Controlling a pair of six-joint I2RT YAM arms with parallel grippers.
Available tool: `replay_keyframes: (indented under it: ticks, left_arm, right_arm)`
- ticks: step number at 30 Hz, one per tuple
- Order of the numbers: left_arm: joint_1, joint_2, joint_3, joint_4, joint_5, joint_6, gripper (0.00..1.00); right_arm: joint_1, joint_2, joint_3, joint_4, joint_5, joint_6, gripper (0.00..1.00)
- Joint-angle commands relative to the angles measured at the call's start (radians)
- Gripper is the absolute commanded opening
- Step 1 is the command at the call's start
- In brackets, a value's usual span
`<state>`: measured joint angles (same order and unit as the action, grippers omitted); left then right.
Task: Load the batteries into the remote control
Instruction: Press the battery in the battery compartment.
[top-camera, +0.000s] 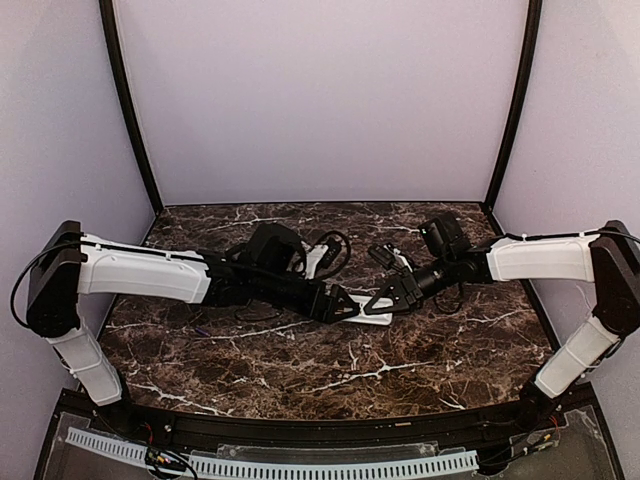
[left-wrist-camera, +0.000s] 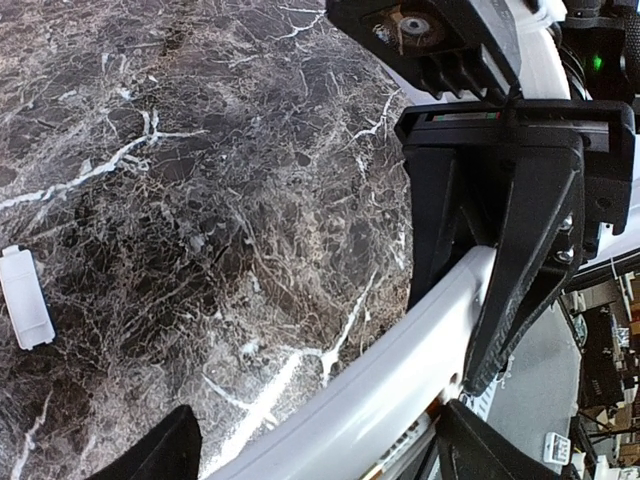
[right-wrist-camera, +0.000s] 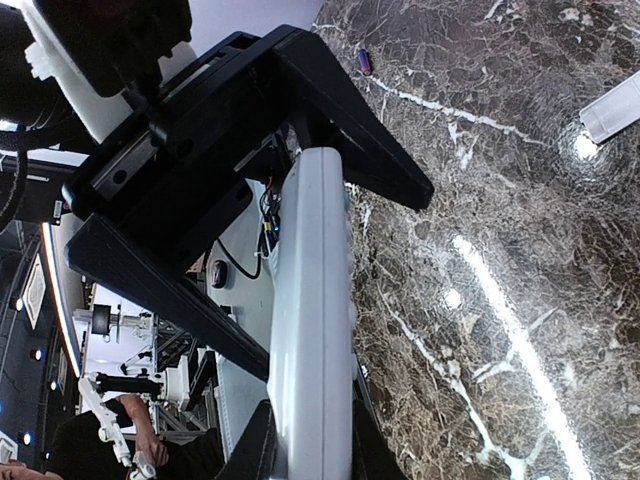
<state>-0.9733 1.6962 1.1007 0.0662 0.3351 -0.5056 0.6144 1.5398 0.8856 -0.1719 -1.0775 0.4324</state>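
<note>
The white remote control (top-camera: 375, 320) is held just above the marble table by my right gripper. My right gripper (right-wrist-camera: 310, 455) is shut on one end of it, with a finger on each flat face. It also shows in the left wrist view (left-wrist-camera: 480, 270), clamping the remote (left-wrist-camera: 400, 370). My left gripper (left-wrist-camera: 310, 455) is open around the remote, with fingers on either side of the body. In the top view the left gripper (top-camera: 348, 308) and right gripper (top-camera: 385, 298) meet tip to tip. A small purple cylinder (right-wrist-camera: 364, 62), perhaps a battery, lies far off on the table.
A small loose white cover piece (left-wrist-camera: 25, 310) lies flat on the dark marble table (top-camera: 300, 370); it also shows in the right wrist view (right-wrist-camera: 612, 108). Black cables and camera mounts crowd the table's middle rear. White walls enclose the table on three sides.
</note>
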Motion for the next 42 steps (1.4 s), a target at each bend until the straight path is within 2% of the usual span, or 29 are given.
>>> replay_keyframes:
  ticks: [1, 13, 26, 42]
  left_arm:
    - [0.015, -0.030, -0.069, 0.082, 0.058, -0.047, 0.82]
    - [0.015, -0.029, -0.073, 0.137, 0.087, -0.078, 0.84]
    - [0.015, 0.010, -0.022, 0.029, 0.016, -0.054, 0.78]
    - [0.015, 0.035, -0.004, 0.046, 0.034, -0.075, 0.81]
  right_arm:
    - [0.002, -0.017, 0.001, 0.045, -0.014, 0.002, 0.00]
    - [0.003, -0.008, 0.010, 0.022, 0.005, -0.005, 0.00]
    - [0.003, -0.010, 0.021, 0.017, -0.004, -0.001, 0.00]
    - [0.003, -0.002, 0.019, 0.017, 0.000, -0.004, 0.00]
